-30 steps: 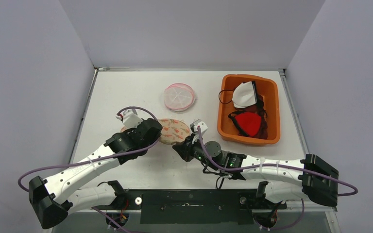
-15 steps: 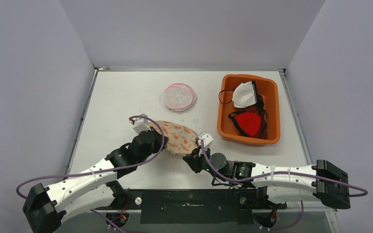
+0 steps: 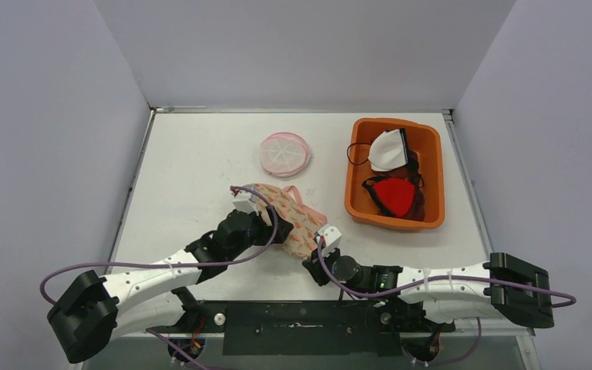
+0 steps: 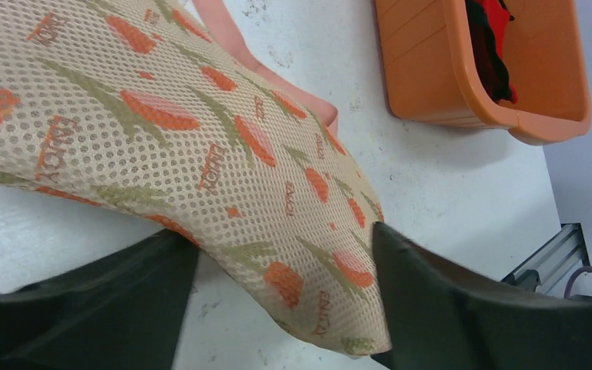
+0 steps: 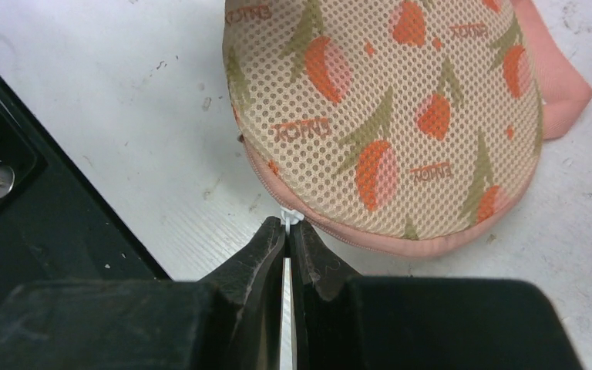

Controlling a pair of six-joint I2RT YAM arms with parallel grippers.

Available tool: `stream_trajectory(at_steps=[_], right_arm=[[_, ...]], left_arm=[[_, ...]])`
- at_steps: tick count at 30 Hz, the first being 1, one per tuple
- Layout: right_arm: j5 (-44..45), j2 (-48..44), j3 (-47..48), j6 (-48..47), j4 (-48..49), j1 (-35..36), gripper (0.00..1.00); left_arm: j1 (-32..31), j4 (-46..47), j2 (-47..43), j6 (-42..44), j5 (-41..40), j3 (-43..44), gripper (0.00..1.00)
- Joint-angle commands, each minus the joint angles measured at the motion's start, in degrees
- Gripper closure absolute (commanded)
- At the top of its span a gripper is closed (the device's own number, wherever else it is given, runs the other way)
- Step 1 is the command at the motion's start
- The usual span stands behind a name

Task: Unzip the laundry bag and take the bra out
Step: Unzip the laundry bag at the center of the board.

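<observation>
Now pinching the zipper pull [image 5: 288, 216] of the laundry bag [image 5: 385, 116] in the narrowed right gripper [image 5: 288, 229], its mesh loose in the wide left gripper [image 4: 281, 235], on white table [image 3: 193, 154]

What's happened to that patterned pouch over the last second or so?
The laundry bag slid toward the near edge and rightward, the left gripper opening around it, while the right gripper, pinching the zipper pull, drew back toward its base. The orange bin and the round pink pouch stayed put.
</observation>
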Motion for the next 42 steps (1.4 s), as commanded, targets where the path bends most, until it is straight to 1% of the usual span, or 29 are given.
stream_trajectory(at_steps=[1, 2, 6, 10, 15, 18, 20, 25, 29, 30, 32, 33, 35, 38, 42], right_arm=[[1.6, 2.4, 0.4, 1.4, 5.5, 0.5, 0.95], [1.4, 3.1, 0.8, 1.6, 5.8, 0.5, 0.95], [-0.4, 7.2, 2.7, 1.5, 8.1, 0.6, 0.95], [-1.8, 11.4, 5.4, 0.3, 9.7, 0.7, 0.95], [-3.9, 15.3, 7.8, -0.8, 12.0, 0.4, 0.95], [-4.4, 17.4, 9.1, -0.7, 13.8, 0.2, 0.95], [-5.0, 19.2, 9.8, -0.4, 15.5, 0.2, 0.95], [-7.3, 23.5, 11.8, 0.1, 18.1, 0.7, 0.95], [-7.8, 24.0, 12.0, 0.2, 18.6, 0.9, 0.95], [-8.0, 23.9, 11.9, 0.1, 18.8, 0.9, 0.95], [-8.4, 23.3, 11.4, -0.1, 19.5, 1.0, 0.95], [-8.6, 23.1, 11.3, -0.4, 19.8, 1.1, 0.95], [-8.7, 23.0, 11.1, -0.7, 19.7, 1.1, 0.95], [-8.3, 22.7, 11.0, -1.3, 18.6, 1.3, 0.95], [-6.3, 21.6, 10.3, -2.2, 16.2, 1.8, 0.95]], left_arm=[[0.3, -1.1, -4.7, -4.2, -2.1, -2.2, 0.05], [0.3, -2.5, -6.2, -5.9, -2.5, -2.8, 0.03], [-0.8, -10.3, -13.7, -14.2, -4.2, -6.3, 0.04], [-2.6, -13.5, -21.4, -22.1, -3.4, -12.6, 0.04], [-4.3, -13.0, -28.7, -28.4, -0.4, -18.7, 0.04], [-5.5, -11.9, -30.5, -31.6, 0.9, -21.3, 0.04], [-6.3, -9.2, -30.6, -32.9, 0.8, -22.3, 0.03], [-6.7, -7.1, -28.3, -34.3, -1.4, -21.7, 0.00], [-6.6, -3.9, -25.0, -35.5, -3.2, -21.6, 0.15], [-6.6, -3.4, -23.8, -35.7, -3.5, -21.5, 0.21], [-6.6, -2.4, -21.6, -36.2, -4.1, -21.5, 0.34], [-6.6, -1.9, -20.5, -36.4, -4.3, -21.3, 0.45], [-6.5, -1.3, -18.5, -36.8, -4.9, -21.0, 0.59], [-6.5, -1.9, -17.3, -36.7, -5.6, -20.4, 0.77], [-6.1, -4.0, -17.9, -36.0, -6.1, -19.9, 0.96]])
